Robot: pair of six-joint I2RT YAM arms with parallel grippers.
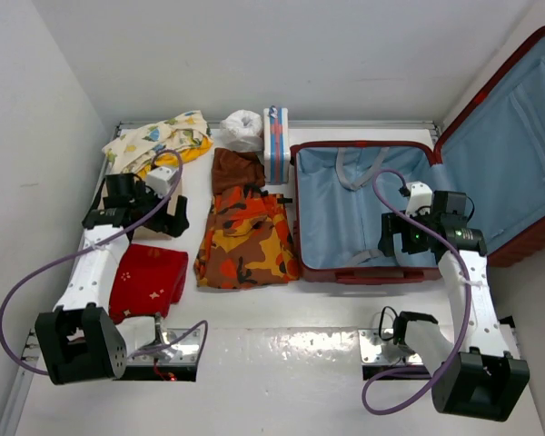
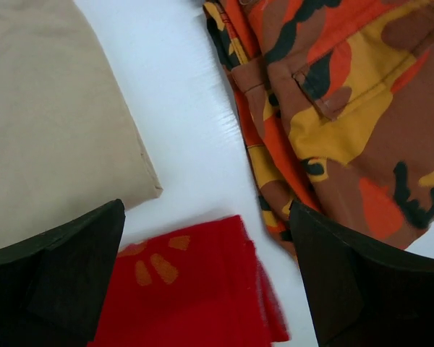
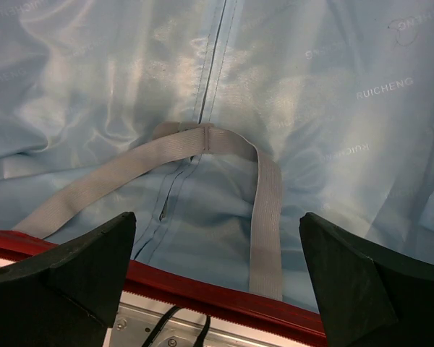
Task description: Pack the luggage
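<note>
Luggage (image 1: 338, 227) lay open on the surface (image 1: 282, 359); right pincer (image 3: 215, 238) hung spread over its blue lining (image 3: 325, 116), left pincer (image 2: 206, 238) spread above red cloth (image 2: 195, 296).

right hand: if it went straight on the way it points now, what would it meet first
Most likely the light blue lining of the open luggage, at or beside the grey strap lying on it. The right hand is open, and nothing shows in between, though depth is unclear.

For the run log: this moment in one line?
luggage open, empty | left hand open near red cloth | right hand open above lining
</note>
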